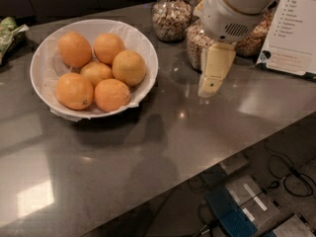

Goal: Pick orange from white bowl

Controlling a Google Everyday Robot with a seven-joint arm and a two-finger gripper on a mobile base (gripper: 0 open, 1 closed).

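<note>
The white bowl [145,47], lined with crinkled white paper, sits on the dark counter at the left. It holds several oranges; a large deep-orange one [74,49] lies at the back left, another [74,90] at the front left. A paler one [129,67] lies at the right and a small one [95,73] in the middle. My gripper [210,87] hangs from the white arm above the counter, to the right of the bowl and apart from it, holding nothing that I can see.
Glass jars of nuts and grains [170,17] [196,42] stand behind the gripper. A white printed card [294,31] stands at the right. A green packet [10,31] lies at the far left. The counter's front edge runs diagonally above a floor with cables and boxes [237,211].
</note>
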